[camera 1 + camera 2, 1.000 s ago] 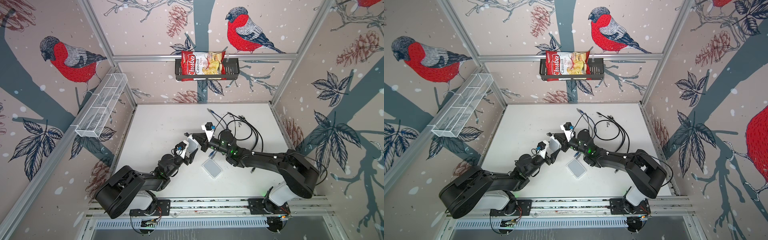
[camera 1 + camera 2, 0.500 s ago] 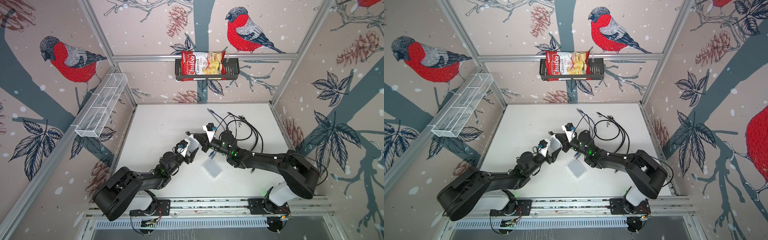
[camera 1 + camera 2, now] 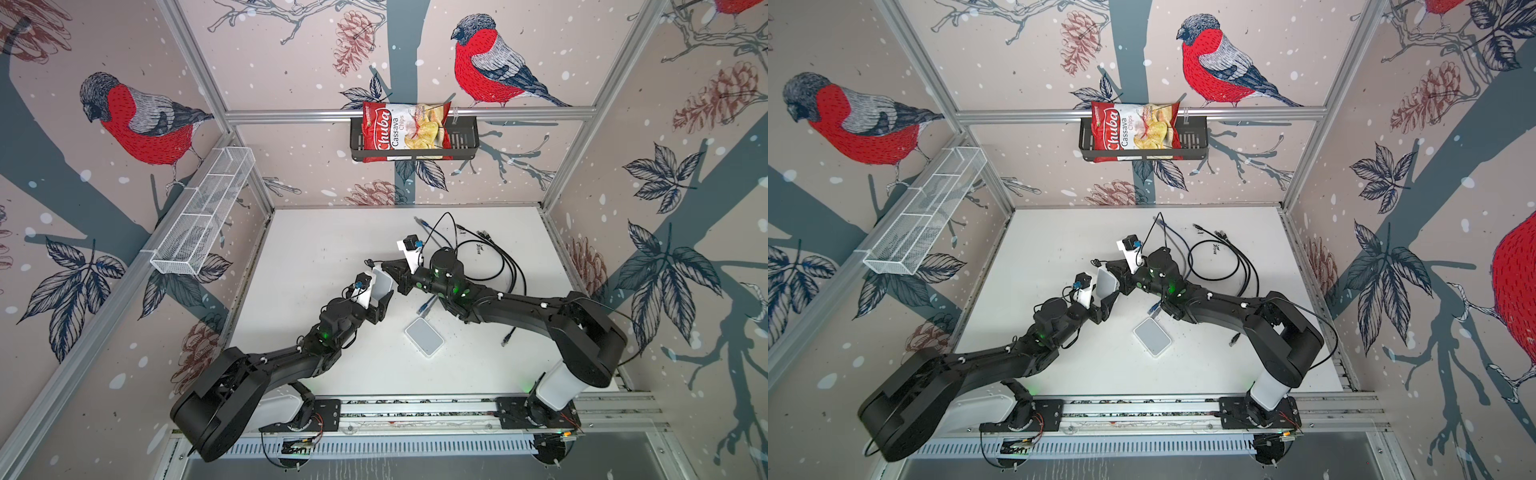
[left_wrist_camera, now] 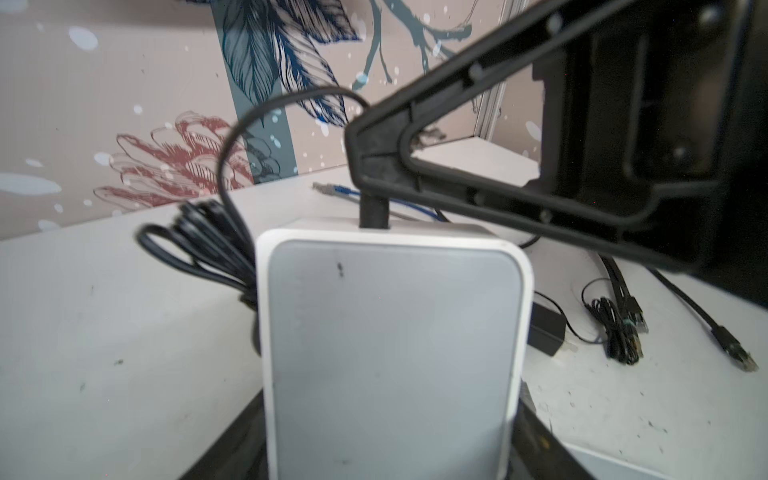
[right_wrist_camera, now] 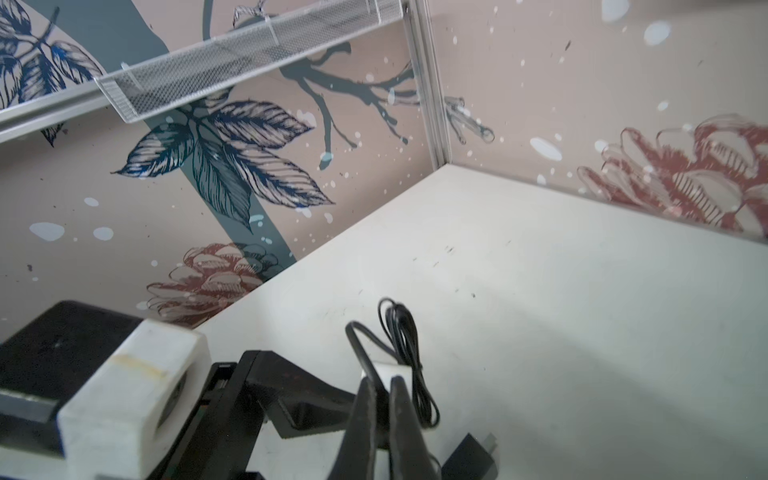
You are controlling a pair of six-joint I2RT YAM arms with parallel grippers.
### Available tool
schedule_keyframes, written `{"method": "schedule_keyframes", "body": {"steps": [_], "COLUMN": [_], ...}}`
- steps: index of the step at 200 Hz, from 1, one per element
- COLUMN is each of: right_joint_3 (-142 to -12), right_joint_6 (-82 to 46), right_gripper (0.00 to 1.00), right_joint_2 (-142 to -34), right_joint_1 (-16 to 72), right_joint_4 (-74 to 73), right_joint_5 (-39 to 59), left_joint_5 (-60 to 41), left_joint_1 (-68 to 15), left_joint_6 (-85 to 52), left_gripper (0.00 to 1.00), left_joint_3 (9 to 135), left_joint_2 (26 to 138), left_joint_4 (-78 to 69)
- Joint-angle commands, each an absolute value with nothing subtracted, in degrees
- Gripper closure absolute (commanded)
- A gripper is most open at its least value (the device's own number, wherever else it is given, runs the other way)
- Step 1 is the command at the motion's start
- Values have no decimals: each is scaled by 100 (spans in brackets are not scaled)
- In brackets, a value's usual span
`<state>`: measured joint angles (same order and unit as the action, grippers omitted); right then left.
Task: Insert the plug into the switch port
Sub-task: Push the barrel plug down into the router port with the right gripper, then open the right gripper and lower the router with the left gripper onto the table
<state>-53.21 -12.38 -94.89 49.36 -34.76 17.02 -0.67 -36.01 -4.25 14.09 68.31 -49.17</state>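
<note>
— White plastic, smooth-faced: the switch [image 4: 390, 353] is raised off the tabletop [image 3: 316, 249]; the left end effector [image 3: 381, 296] clamps it across its sides, with one narrow edge turned toward the other arm.

— Position of the plug [image 4: 374, 214]?

— Black barrel type, pinched in the right end effector [image 5: 383, 384], whose jaws are closed to a slit; its tip meets that narrow edge of the switch (how deep it sits cannot be read from either wrist view).

— Handling properties?

— Judged, not measured: the switch looks light, rigid and slick, so it may pivot in the grip under an off-axis push; hold it across the side walls, clear of the port edge. The plug is short and stiff; the cable [image 4: 232, 137] behind it is thin and limp, and will transmit no push.

— Recommended point of hold?

— The plug's moulded body, close behind the tip; never the cable; press along the port axis while the left arm braces the switch.

— Hazards?

— A tilted plug may jam or scrape the port; the looped cable may tug the plug sideways.
</note>
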Motion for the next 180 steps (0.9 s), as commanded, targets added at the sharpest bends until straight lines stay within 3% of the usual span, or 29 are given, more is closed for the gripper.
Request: {"method": "schedule_keyframes", "body": {"steps": [1, 42, 75, 148, 180], "right_joint_3": [-5317, -5440, -5622, -5676, -5772], "right_joint_6": [-1293, -1283, -1367, -1857, -1714], "right_gripper": [98, 95, 85, 63, 59], "right_joint_2": [-9588, -9597, -9735, -9717, -9642], "right_joint_1": [4831, 4646, 4489, 4062, 3882], "right_joint_4": [-1983, -1818, -1669, -1905, -1691], "right_joint_5": [2056, 2239, 2285, 1924, 1368], "left_joint_5": [104, 134, 244, 678, 514], "left_joint_1": [-3586, -3580, -3582, -3586, -3585], "left_joint_6": [-825, -1250, -1565, -2139, -2127], "left_gripper": [39, 39, 39, 38, 38], "left_joint_3": [1631, 1781, 1952, 2612, 3201], "left_joint_2": [6488, 6181, 6272, 7153, 7776], "left_joint_4": [-4854, -3040, -2049, -729, 70]}}
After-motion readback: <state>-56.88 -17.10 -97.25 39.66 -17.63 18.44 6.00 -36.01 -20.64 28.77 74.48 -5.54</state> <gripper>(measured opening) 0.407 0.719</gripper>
